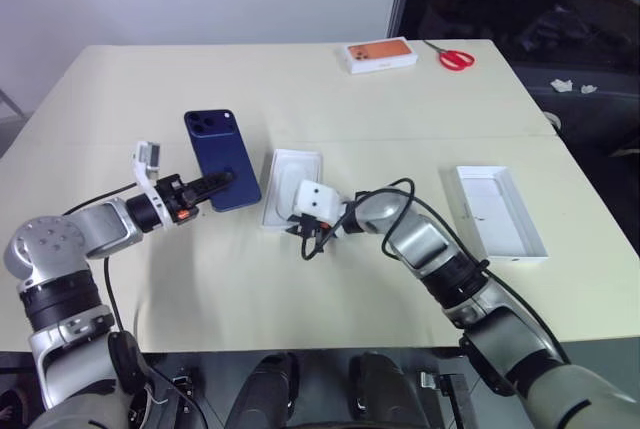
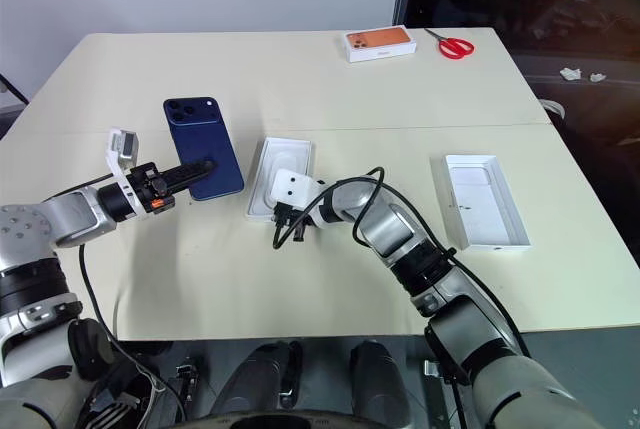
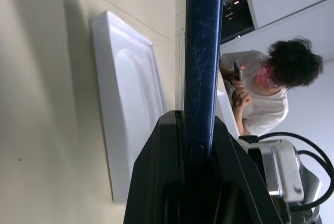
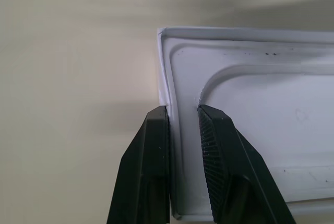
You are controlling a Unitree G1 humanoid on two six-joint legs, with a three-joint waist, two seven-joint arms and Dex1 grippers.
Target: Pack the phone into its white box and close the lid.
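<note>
While the phone (image 1: 221,158) is held above the table (image 1: 300,279), clamped at its lower edge between the closed fingers of the left gripper (image 1: 212,186), its glossy blue back and camera cluster face up and it hangs just left of the white box (image 1: 290,181). That tray lies flat on the table, and the right gripper (image 4: 182,125) has its two fingers (image 4: 224,151) straddling the tray's wall near one corner, one finger outside and one inside; whether they actually pinch it I cannot tell. Well off to the right lies the lid (image 1: 500,213), inside up. At the table's far edge sit an orange-topped box (image 1: 381,55) and red-handled scissors (image 1: 452,57). A person (image 3: 263,91) shows in the left wrist view.
</note>
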